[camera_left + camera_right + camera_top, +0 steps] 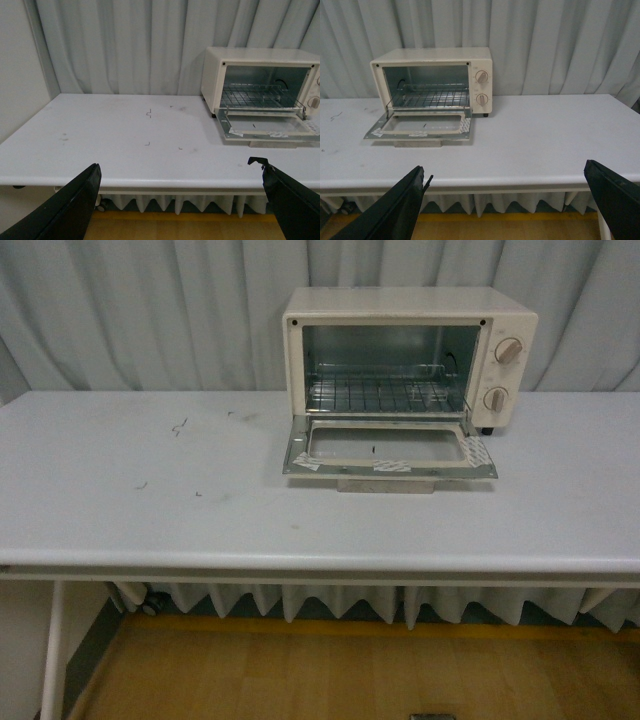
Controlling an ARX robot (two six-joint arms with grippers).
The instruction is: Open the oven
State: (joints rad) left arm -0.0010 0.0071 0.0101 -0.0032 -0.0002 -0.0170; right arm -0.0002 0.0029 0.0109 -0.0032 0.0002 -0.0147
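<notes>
While the oven [409,358] stood toward one o'clock on the white table [150,510] in the front view, close to the pale curtain [150,310] behind it, its glass-windowed door [388,449] lay folded fully down and flat, reaching toward six o'clock from the oven's mouth; the grey bar handle [386,484] showed just under the door's near edge, touching or almost touching the tabletop (which of the two could not be told); inside the open cavity the wire rack [385,392] sat level, and the two round knobs [509,351] were stacked one above the other on the panel at the oven's three o'clock side; a few small dark marks [179,426] dotted the table toward ten o'clock, well apart from the oven; neither arm appeared in the front view; in the left wrist view the left gripper [180,200] had its dark fingers [75,205] spread wide with nothing between them, short of the table's near edge and well apart from the oven; in the right wrist view the right gripper [512,202] was likewise spread wide and held nothing, its fingers [402,205] also short of the table edge.
</notes>
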